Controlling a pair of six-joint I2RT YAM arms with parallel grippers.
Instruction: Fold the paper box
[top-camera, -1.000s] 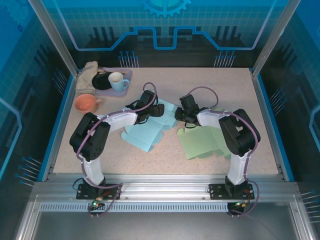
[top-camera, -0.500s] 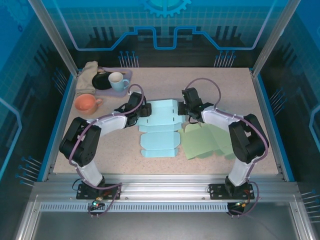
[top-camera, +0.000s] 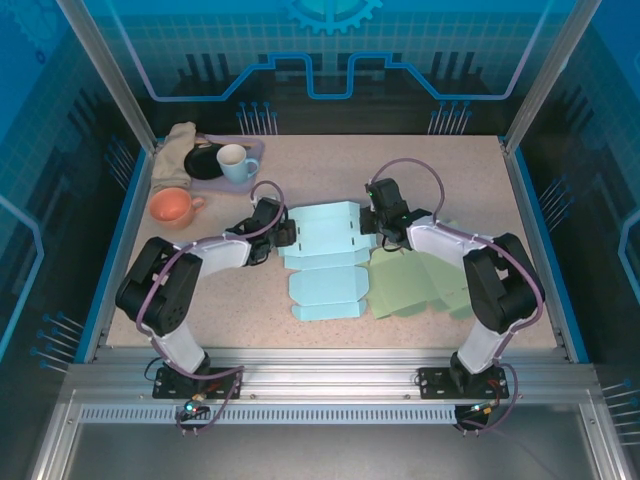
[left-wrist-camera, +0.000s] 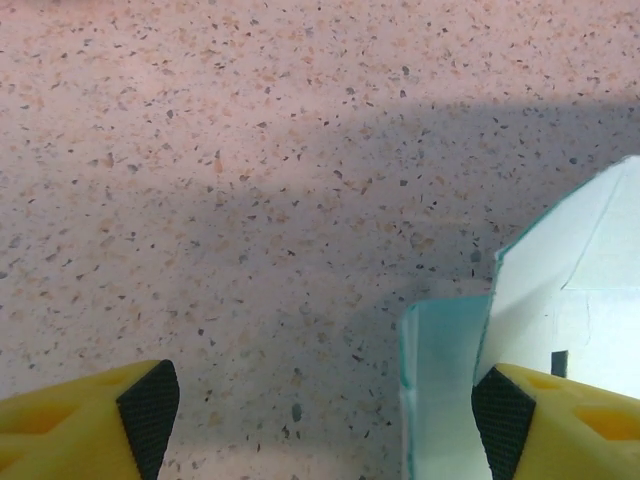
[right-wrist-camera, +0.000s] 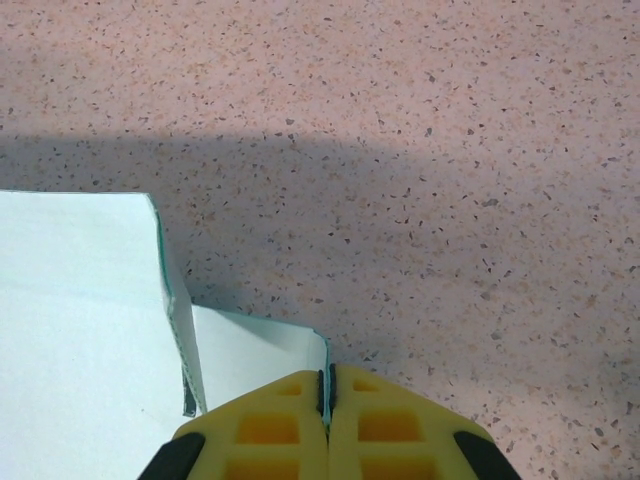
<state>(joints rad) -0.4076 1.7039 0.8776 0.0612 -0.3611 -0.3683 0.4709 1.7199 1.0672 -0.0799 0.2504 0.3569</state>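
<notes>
Light-blue paper box (top-camera: 325, 265); green sheet (top-camera: 415, 285); pink-speckled table (top-camera: 330, 170).

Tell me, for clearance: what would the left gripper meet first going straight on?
The left gripper would likely touch the paper box with one finger, bare table with the other; depth unclear.

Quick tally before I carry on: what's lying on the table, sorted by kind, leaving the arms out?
Paper box blanks: 2, blue blank and green blank
Mugs: 2, orange mug and blue mug
Trays: 1, purple tray
Dishes: 1, black dish
Cloths: 1, beige cloth
Total: 7
</notes>
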